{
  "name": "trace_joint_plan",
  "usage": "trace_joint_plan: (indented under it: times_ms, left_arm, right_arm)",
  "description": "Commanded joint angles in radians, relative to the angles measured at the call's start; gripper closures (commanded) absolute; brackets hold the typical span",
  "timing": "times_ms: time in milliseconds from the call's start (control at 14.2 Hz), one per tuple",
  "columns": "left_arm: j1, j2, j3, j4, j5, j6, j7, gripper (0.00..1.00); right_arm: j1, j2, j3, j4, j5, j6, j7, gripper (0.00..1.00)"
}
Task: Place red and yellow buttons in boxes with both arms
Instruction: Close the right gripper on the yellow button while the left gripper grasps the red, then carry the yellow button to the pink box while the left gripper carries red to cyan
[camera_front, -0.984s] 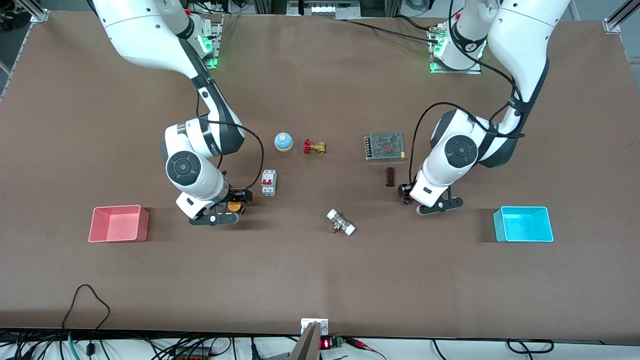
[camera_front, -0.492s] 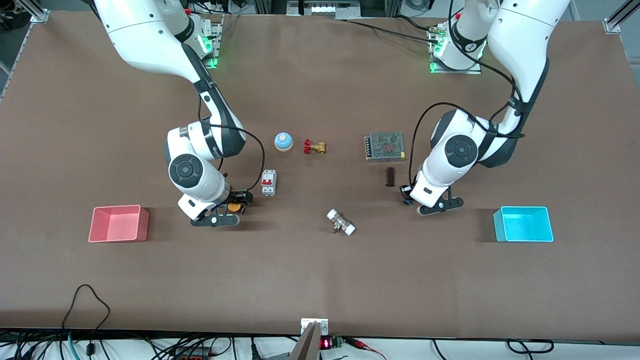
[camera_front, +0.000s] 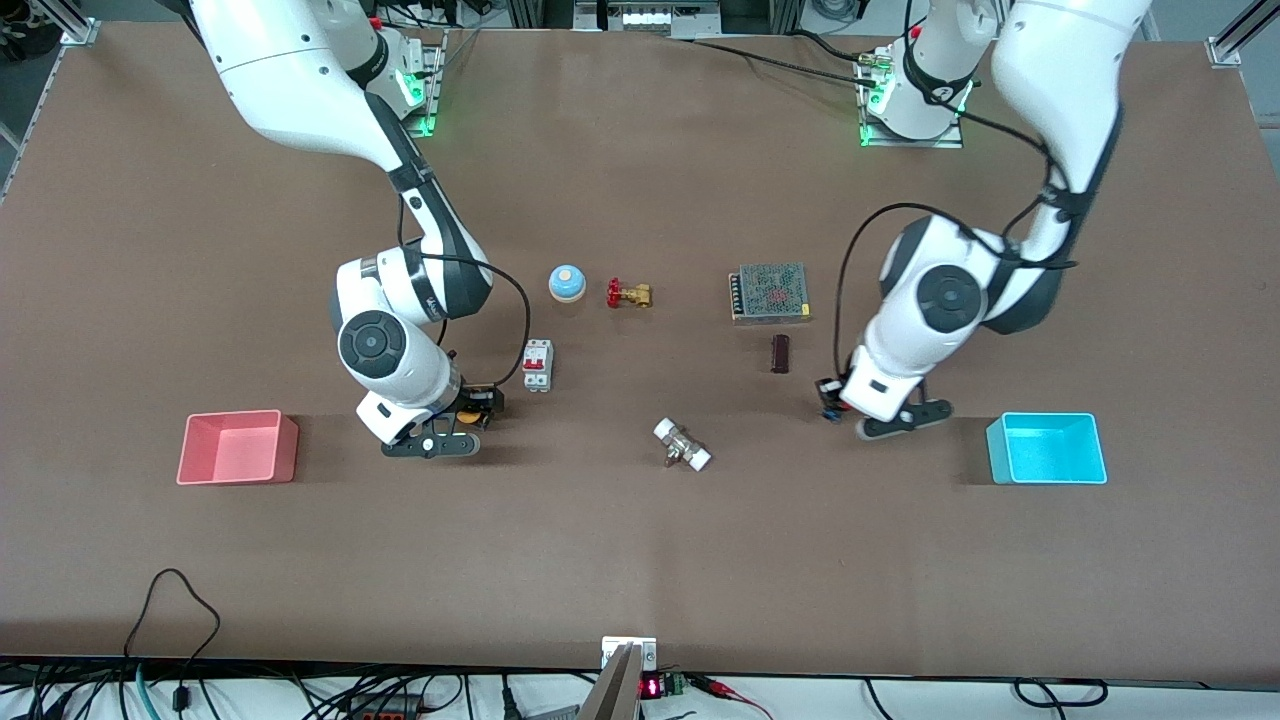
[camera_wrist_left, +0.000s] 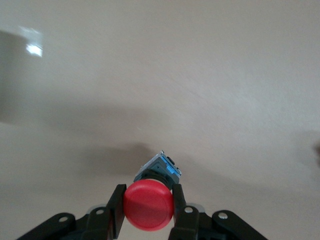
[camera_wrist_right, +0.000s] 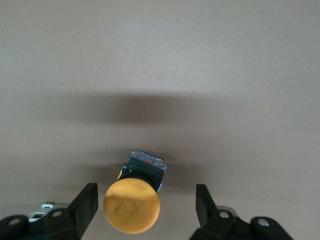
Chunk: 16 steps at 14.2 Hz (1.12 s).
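You see the red button (camera_wrist_left: 148, 206) only in part: its base is partly hidden behind the cap.

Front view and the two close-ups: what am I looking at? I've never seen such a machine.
Two white robot arms stand at a brown table. The wide picture looks down from across it; each close-up comes from a camera on one arm's wrist. The left arm, over the table near the cyan tray, has its jaws shut on a red button. The right arm, beside a circuit breaker, has its jaws open around a yellow button on the table. A pink tray, blue bell, brass valve, power supply and white fitting lie there.
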Motion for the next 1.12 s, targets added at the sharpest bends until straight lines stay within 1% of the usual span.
trace_joint_plan:
  times_ms: [0, 70, 211, 352, 422, 633, 773, 844, 1055]
  left_arm:
    - [0.064, -0.029, -0.003, 0.069, 0.019, -0.108, 0.081, 0.74]
    - [0.087, -0.029, -0.002, 0.081, 0.019, -0.112, 0.109, 0.74]
    - [0.140, -0.029, -0.002, 0.096, 0.019, -0.112, 0.192, 0.74]
    - [0.193, -0.028, -0.003, 0.098, 0.018, -0.112, 0.278, 0.74]
    - [0.215, -0.028, -0.003, 0.101, 0.018, -0.112, 0.325, 0.74]
    - [0.285, -0.017, -0.003, 0.110, 0.018, -0.106, 0.460, 0.74]
    - [0.333, -0.002, -0.002, 0.118, 0.019, -0.096, 0.551, 0.74]
    - [0.351, 0.010, -0.003, 0.136, 0.019, -0.098, 0.584, 0.74]
    - [0.391, 0.043, -0.002, 0.145, 0.019, -0.093, 0.658, 0.74]
  right_arm:
    - [-0.002, 0.015, 0.002, 0.025, 0.014, 0.004, 0.005, 0.59]
    - [-0.002, 0.015, 0.002, 0.023, 0.014, 0.002, 0.004, 0.69]
    - [-0.002, 0.013, 0.002, 0.025, 0.014, 0.002, 0.002, 0.75]
    - [-0.004, 0.009, 0.000, 0.048, 0.013, -0.011, -0.007, 0.75]
    - [-0.004, 0.004, -0.004, 0.089, 0.010, -0.040, -0.010, 0.75]
    - [-0.021, -0.006, -0.032, 0.186, 0.002, -0.190, -0.019, 0.75]
    - [-0.070, -0.031, -0.067, 0.204, -0.003, -0.278, -0.067, 0.75]
    - [-0.094, -0.036, -0.087, 0.206, -0.003, -0.301, -0.099, 0.75]
    - [-0.163, -0.037, -0.165, 0.221, -0.003, -0.312, -0.269, 0.75]
